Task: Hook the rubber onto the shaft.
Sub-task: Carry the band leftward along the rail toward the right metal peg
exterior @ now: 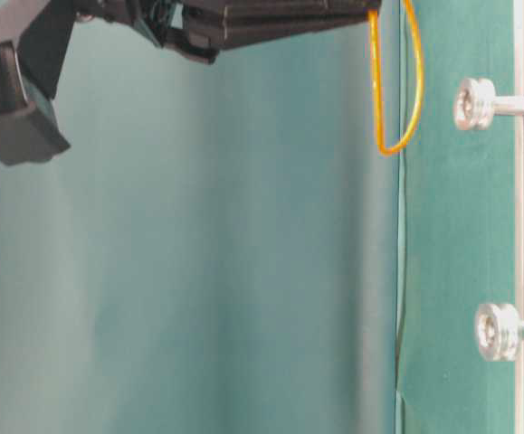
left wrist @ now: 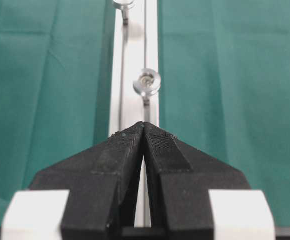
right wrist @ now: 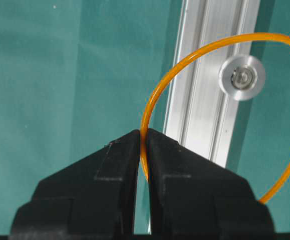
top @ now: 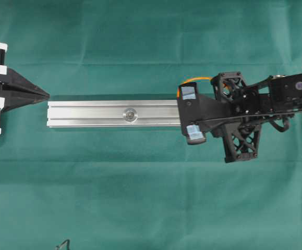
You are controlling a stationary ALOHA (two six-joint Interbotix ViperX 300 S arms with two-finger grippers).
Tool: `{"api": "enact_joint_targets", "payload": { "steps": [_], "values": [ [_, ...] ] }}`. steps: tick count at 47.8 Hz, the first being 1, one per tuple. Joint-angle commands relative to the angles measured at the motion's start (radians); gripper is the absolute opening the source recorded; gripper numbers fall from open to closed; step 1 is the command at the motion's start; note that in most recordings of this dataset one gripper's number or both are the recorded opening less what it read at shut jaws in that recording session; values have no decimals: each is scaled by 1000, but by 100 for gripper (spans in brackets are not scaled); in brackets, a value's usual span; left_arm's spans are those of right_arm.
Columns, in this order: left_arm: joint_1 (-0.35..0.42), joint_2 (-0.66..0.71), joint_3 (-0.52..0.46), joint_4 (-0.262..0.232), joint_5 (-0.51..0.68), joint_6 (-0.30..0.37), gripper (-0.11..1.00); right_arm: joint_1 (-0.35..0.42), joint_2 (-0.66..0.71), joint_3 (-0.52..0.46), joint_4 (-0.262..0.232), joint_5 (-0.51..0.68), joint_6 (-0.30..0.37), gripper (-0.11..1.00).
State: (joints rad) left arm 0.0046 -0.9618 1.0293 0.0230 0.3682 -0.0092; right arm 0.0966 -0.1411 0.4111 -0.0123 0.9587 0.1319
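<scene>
The rubber (right wrist: 157,90) is a thin orange loop pinched at one spot between the tips of my right gripper (right wrist: 145,132), which is shut on it. It hangs over the right end of the aluminium rail (top: 88,114). In the right wrist view a silver shaft (right wrist: 242,77) shows inside the loop's outline. From table level the rubber (exterior: 386,150) hangs a short gap away from that shaft (exterior: 474,102), not touching it. A second shaft (top: 130,114) stands at mid-rail. My left gripper (left wrist: 143,125) is shut and empty, just off the rail's left end (top: 49,95).
Green cloth (top: 151,198) covers the table around the rail. The right arm's black frame (top: 242,120) sits over the rail's right end and hides it. A small dark object (top: 63,244) lies at the front edge.
</scene>
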Motion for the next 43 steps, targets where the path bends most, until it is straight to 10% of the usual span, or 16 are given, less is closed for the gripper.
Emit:
{"api": "enact_joint_targets", "payload": {
  "steps": [1,43],
  "values": [
    [-2,6,-31,2,-6,-2,0,-3,0,-35,-3,-6,-2,7],
    [-2,6,-31,2,-6,-2,0,-5,51,-71,-3,-43,-2,7]
  ]
}}
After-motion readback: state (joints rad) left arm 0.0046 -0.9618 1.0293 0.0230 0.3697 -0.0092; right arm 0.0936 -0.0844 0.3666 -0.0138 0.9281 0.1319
